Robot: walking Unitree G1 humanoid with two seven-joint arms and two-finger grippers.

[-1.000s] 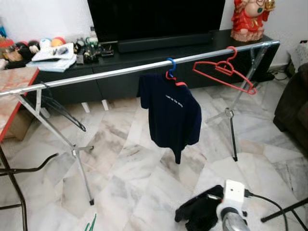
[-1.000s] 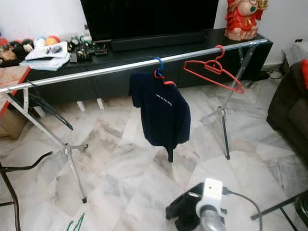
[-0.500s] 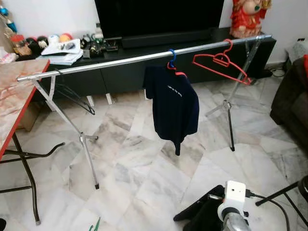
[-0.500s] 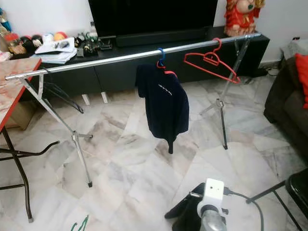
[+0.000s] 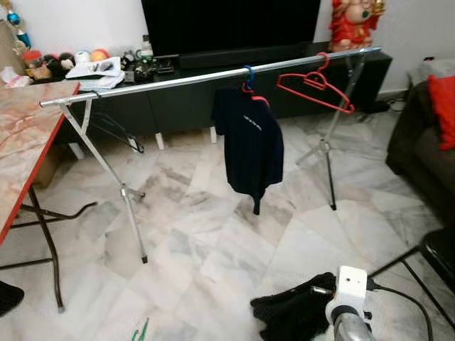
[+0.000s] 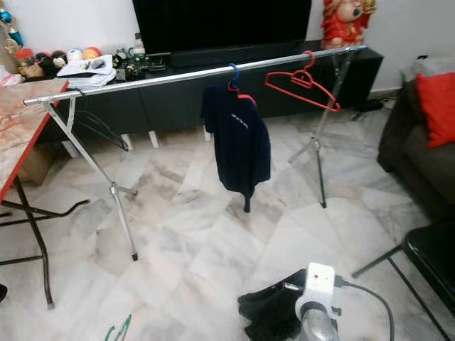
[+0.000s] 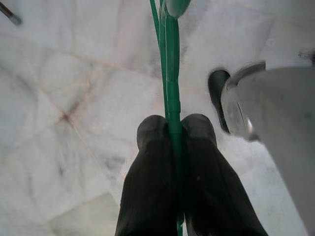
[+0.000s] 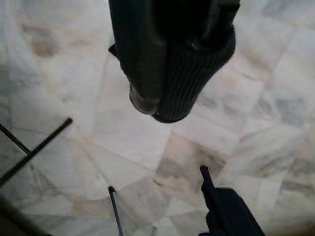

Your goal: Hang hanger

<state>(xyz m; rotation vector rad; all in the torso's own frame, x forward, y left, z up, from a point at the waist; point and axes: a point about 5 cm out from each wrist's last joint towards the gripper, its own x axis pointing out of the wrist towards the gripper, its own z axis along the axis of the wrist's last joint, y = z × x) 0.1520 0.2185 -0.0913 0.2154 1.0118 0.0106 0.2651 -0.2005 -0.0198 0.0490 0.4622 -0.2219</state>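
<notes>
A green hanger (image 7: 169,59) is clamped between the black fingers of my left gripper (image 7: 174,125), which is shut on it; its tip shows at the bottom of the left eye view (image 5: 138,332). My right gripper (image 8: 170,105) is low at the front right, shut on a dark knit garment (image 5: 291,316) that drapes over one finger. Ahead stands a long silver clothes rail (image 5: 178,79). On it hang a navy T-shirt (image 5: 249,135) on a blue hanger, an empty red hanger (image 5: 313,85) and, near its left end, a black hanger (image 5: 117,131).
A marble-topped table with a red edge (image 5: 28,142) stands at the left. Behind the rail is a black TV console (image 5: 178,106) with clutter and a red figurine (image 5: 352,21). A dark sofa with a red cushion (image 5: 441,99) and a black chair (image 5: 437,249) are at the right.
The camera has backed away from the rail, so the rail looks smaller and more of the table and sofa shows. Both grippers keep their hold.
</notes>
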